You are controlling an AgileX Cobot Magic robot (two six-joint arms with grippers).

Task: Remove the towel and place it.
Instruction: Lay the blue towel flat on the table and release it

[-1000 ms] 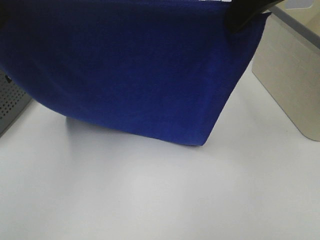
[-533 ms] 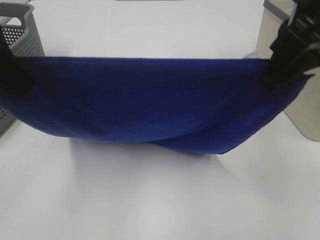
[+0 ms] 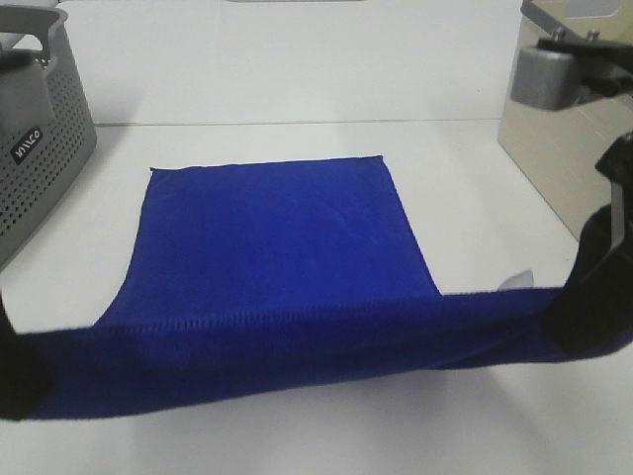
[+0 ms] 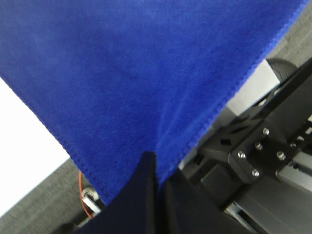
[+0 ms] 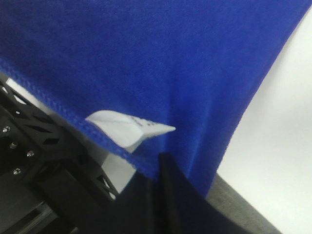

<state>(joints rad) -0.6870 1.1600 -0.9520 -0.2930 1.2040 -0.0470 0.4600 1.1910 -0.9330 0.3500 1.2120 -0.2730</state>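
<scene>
Landmark = grey basket (image 3: 40,148), at the left of the high view.

- Table (image 3: 316,435): white. A second ago the cloth hid only its far part in the view; now it is bare on both sides of the cloth.
- Towel (image 3: 277,237): deep blue. 1 s ago it hung high and filled the upper view. 0.5 s ago it sagged in a belly between the two arms. Now its far part lies flat on the table just right of the basket, not touching it. Its near edge is off the surface, pulled into a band that runs from below the basket across to the far side.
- Basket: mostly hidden 1 s ago, now its perforated side is in full sight.
- Beige bin (image 3: 554,168): well apart from the basket, across the towel from it.
- Left gripper (image 4: 155,163): on the basket's side, nearer the camera than the basket, and lower in view than 0.5 s ago. Jaws clamped tight on the towel's hem corner.
- Right gripper (image 5: 158,163): well apart from the basket at the band's other end, also lower than before. Jaws pinched on the towel's hem.
- White label (image 5: 129,127): sticks out of the hem just beside the right gripper's pinch.
</scene>
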